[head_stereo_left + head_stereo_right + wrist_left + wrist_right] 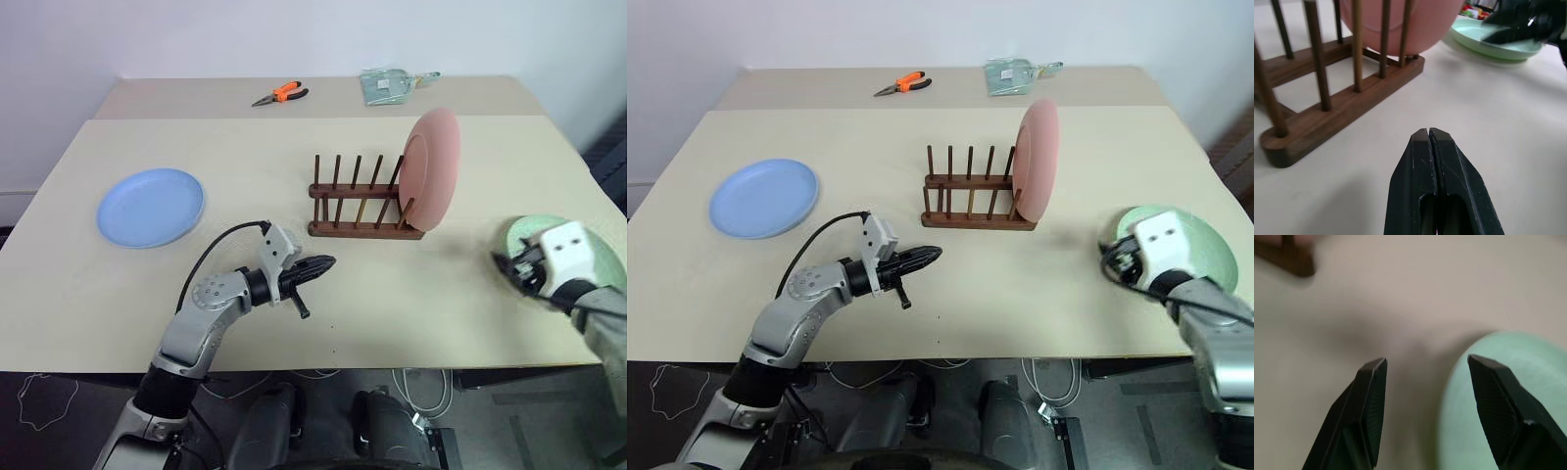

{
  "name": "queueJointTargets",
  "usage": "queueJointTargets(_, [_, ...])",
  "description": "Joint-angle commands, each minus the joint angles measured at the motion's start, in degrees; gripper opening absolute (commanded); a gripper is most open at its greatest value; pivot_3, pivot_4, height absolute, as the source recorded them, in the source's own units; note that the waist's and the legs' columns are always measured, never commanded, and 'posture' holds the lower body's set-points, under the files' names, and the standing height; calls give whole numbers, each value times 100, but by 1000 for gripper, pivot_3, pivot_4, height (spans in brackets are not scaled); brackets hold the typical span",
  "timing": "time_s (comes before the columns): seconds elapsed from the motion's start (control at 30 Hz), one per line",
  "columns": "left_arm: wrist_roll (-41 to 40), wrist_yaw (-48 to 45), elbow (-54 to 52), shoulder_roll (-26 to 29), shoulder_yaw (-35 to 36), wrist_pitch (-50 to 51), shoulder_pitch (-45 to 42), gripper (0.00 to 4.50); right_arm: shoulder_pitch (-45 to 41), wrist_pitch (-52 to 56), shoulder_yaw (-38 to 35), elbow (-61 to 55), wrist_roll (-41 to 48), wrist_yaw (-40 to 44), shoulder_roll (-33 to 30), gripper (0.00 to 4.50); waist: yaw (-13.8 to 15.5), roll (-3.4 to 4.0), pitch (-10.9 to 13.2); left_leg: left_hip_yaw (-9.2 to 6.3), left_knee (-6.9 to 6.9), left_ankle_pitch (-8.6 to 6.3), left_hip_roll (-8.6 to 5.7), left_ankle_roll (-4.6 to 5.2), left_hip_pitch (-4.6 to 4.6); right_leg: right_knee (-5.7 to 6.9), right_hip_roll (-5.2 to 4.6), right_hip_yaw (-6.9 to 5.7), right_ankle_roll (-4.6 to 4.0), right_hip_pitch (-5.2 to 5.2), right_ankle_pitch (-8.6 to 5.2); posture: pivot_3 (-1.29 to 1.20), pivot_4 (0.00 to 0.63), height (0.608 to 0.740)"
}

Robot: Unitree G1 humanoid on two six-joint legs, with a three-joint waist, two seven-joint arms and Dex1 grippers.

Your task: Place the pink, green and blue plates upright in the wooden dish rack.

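The pink plate (432,171) stands upright in the right end slot of the wooden dish rack (358,211), mid-table. To the far left the blue plate (150,207) lies flat. At the right, the green plate (526,233) also lies flat, partly covered by my right gripper (507,266). That gripper is open at the plate's left rim; the right wrist view has one finger over the green plate (1528,352) and the other over bare table. In front of the rack hovers my left gripper (328,261), shut and empty, pointing toward the rack's near rail (1342,115).
Orange-handled pliers (281,94) and a clear packet (387,86) lie on the far table section. The table's front edge (323,367) runs just below both arms. Open tabletop lies between the blue plate and the rack.
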Motion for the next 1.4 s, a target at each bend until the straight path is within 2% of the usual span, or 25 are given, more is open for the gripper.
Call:
queueJointTargets(0.03, [6,-29,-45,-12,9,-103,-100,0,-29,-75,213,118,-820,-302,-159,2640,23,0,0,0,0,0,0,0,0,-2,0,0,0,0,0,0,150,740])
queueJointTargets(0.13, [26,-44,-56,6,2,-112,-76,0,-3,-157,529,512,-1520,-460,-307,2640,38,-1,0,0,0,-1,-1,0,-2,-5,1,0,0,1,0,0,150,740])
queueJointTargets(0.17, [42,-44,-60,13,-5,-120,-64,0,-17,-194,582,623,-1655,-488,-321,2410,34,-2,-1,0,1,-1,-3,0,-3,-5,1,0,0,1,-1,0,150,740])
queueJointTargets(0.27, [76,-34,-85,24,-30,-137,-26,0,-90,-281,700,870,-2016,-561,-339,1342,35,-5,-2,0,2,0,-3,-1,-2,-8,2,-1,0,4,0,0,150,740])
queueJointTargets(0.33, [85,-19,-103,19,-36,-135,-12,0,-180,-252,673,913,-2103,-575,-260,279,34,-5,-2,0,2,0,-3,-1,-2,-8,2,-1,0,4,0,0,150,740])
queueJointTargets(0.37, [87,-12,-115,20,-36,-132,-4,0,-235,-238,672,898,-2141,-573,-236,31,29,-5,-2,0,2,0,-3,-1,-2,-8,3,-1,0,4,0,0,150,740])
queueJointTargets(0.47, [100,-5,-135,28,-33,-135,22,0,-400,-310,625,812,-2241,-574,-189,31,23,-4,-2,0,3,0,-2,-2,-2,-6,4,-1,1,4,0,0,150,740])
queueJointTargets(0.6, [108,-25,-116,67,14,-165,44,0,-1090,-863,99,442,-1965,-768,24,31,-5,0,0,0,2,3,-2,-6,-2,-4,7,0,11,0,5,0,150,740])
queueJointTargets(0.67, [114,-36,-85,93,42,-196,37,0,-1720,-853,-295,101,-1385,-698,299,31,-23,6,4,1,2,4,-2,-7,-2,-2,9,0,13,-1,7,0,150,740])
queueJointTargets(0.73, [118,-23,-54,108,80,-234,23,0,-2458,-562,-722,-310,-394,-541,704,31,-15,4,4,1,1,4,-1,-8,-2,1,11,0,17,-4,9,0,150,740])
queueJointTargets(0.83, [111,21,5,102,156,-303,-2,0,-3404,330,-1345,-1021,1773,-409,1294,31,26,0,5,-2,-1,4,1,-8,-4,1,9,-1,20,-6,10,0,150,740])
queueJointTargets(0.9, [102,29,44,106,199,-343,-15,0,-3733,734,-1550,-1386,2813,-443,1442,31,49,-1,5,-17,-2,4,2,-8,-8,-5,6,-2,20,-1,10,0,150,740])
queueJointTargets(1.0, [111,36,73,111,233,-381,-5,0,-4045,1167,-1724,-1698,4706,-930,1604,31,33,-1,4,-25,0,-3,-2,1,-11,-14,-1,2,17,5,10,0,150,740])
queueJointTargets(1.1, [123,54,85,101,254,-408,13,0,-4174,1041,-1407,-1884,6681,-1772,2043,31,5,-1,4,-23,-1,-5,-5,2,-11,-14,-3,12,16,0,10,0,150,740])
queueJointTargets(1.17, [123,63,81,93,258,-412,21,0,-4133,918,-1159,-1937,7304,-2179,2248,31,-33,0,4,-23,-4,-2,-4,-2,-10,-5,-1,16,16,-7,10,0,150,740])
queueJointTargets(1.23, [110,69,39,90,270,-401,50,0,-3934,919,-744,-1933,7500,-2396,2492,31,-98,1,3,-22,-7,0,-3,-6,-10,-1,-1,17,16,-10,10,0,150,740])
queueJointTargets(1.4, [-67,-2,-175,144,381,-330,198,0,-3582,985,4,-1331,6993,-2707,2724,31,-145,2,3,-14,-7,2,-4,-6,-10,3,1,22,16,-11,10,0,150,740])
